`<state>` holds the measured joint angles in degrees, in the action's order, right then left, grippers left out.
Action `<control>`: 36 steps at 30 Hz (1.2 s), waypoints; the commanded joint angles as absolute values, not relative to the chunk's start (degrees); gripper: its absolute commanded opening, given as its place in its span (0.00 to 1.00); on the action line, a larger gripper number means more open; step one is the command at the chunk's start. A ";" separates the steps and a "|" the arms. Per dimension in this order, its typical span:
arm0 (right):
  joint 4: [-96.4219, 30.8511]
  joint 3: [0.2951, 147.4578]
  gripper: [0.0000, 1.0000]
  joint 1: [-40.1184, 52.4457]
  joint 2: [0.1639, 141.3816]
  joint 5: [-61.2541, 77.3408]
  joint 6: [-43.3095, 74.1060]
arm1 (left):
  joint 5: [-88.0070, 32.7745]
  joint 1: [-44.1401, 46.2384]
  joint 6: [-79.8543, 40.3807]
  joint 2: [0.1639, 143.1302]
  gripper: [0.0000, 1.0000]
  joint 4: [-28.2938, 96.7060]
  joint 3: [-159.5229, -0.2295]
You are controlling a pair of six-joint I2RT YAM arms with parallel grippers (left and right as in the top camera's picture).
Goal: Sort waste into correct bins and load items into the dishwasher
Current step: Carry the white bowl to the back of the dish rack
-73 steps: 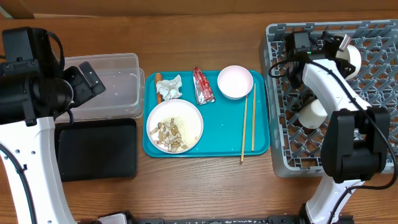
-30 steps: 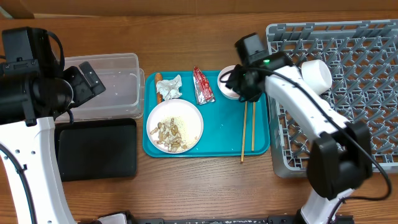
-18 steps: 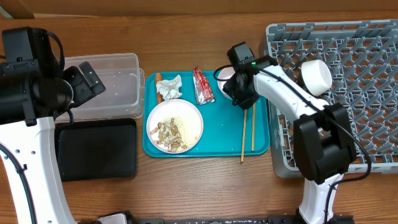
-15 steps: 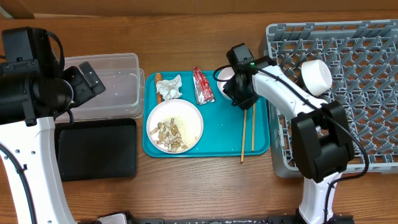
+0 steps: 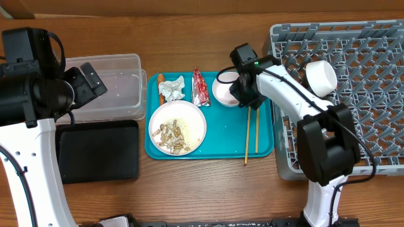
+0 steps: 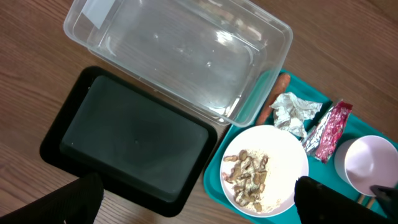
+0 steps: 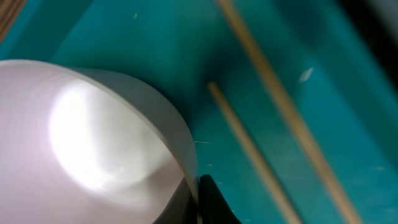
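On the teal tray my right gripper is shut on the right rim of a white bowl. The right wrist view shows the fingertips pinching that bowl's thin wall, one inside and one outside. Two chopsticks lie just right of it. A red wrapper, a crumpled napkin and an orange food piece lie along the tray's far edge. Food scraps sit on the white plate. My left gripper hangs open above the black tray and the clear tub.
The grey dish rack fills the right side, with a white cup standing in it. The right arm reaches from the rack side across the tray's right edge. The tub and black tray sit left of the teal tray.
My right gripper has come down at the bowl and shut on its rim. The bowl has shifted slightly left, and the red wrapper was nudged left. The left arm has not moved.
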<state>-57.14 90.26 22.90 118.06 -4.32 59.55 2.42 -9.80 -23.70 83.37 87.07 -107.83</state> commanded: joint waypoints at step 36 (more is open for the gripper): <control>-57.47 93.91 0.04 -8.58 111.55 -73.34 28.69 | 3.18 -10.07 -24.25 83.26 1.00 86.98 -107.83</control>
